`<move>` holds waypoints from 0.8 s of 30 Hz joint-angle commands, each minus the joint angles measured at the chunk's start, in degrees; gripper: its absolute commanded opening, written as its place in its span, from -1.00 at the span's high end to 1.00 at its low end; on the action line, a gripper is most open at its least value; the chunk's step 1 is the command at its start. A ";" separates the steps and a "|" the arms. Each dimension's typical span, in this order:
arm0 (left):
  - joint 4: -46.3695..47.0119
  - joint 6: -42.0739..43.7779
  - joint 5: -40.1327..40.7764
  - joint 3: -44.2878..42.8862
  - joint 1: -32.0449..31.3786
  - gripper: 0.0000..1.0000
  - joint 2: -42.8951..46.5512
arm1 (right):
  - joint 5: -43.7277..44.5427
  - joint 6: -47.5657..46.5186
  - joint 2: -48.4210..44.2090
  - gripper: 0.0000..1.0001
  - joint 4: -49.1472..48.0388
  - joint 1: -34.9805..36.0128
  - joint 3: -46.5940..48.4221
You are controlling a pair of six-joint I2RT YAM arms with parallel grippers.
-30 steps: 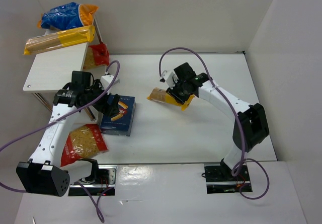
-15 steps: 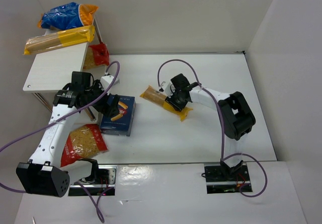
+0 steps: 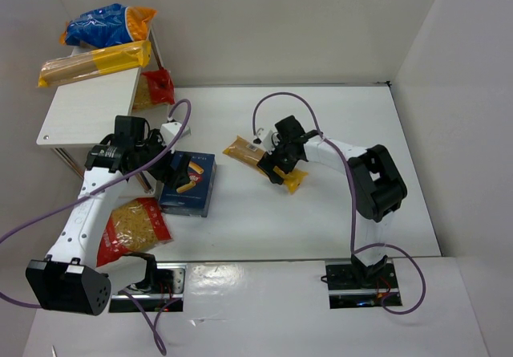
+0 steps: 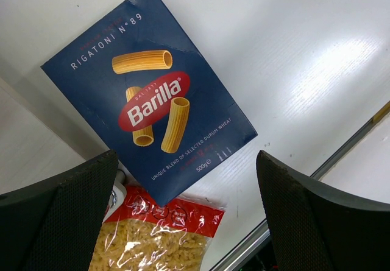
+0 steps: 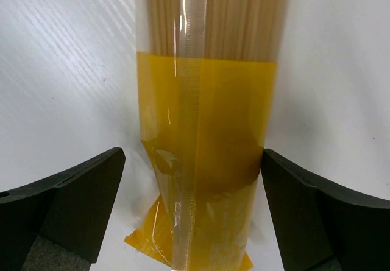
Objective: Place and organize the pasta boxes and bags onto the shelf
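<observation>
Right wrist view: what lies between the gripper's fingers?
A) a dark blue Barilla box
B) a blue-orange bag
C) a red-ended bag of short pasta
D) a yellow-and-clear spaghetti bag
D: the spaghetti bag runs lengthwise through the gap of the right gripper, with one dark finger on each side of its yellow end.

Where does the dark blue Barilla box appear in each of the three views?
Top external: the dark blue Barilla box lies flat, left of centre.
Left wrist: it fills the upper middle of the picture, turned at an angle.
Right wrist: it is not in this picture.
Shared landmark: the red-ended bag of short pasta, at one corner of the box in both views.
</observation>
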State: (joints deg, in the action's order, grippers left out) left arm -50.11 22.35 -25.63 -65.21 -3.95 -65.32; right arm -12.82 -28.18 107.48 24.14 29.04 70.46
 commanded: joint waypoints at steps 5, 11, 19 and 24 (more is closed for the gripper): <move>0.27 0.59 -0.74 0.43 -0.19 -0.99 1.34 | -3.70 0.32 2.55 -1.00 -0.23 -0.12 0.30; 0.27 0.59 -0.74 -0.09 -0.19 -0.99 1.34 | -1.33 1.55 3.61 -1.00 -1.38 -0.12 0.30; 0.27 1.11 -0.74 -0.09 -0.19 -0.99 1.34 | 0.85 1.55 6.51 0.99 -0.85 0.40 1.70; 0.27 1.12 -0.22 -1.24 -0.19 -0.99 0.28 | -4.13 -1.25 5.73 1.00 3.72 0.93 6.35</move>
State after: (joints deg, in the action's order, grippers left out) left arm -50.11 22.50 -25.54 -65.23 -3.95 -65.17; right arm -13.37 -27.86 111.42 23.94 29.04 75.31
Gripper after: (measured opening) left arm 0.995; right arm 0.348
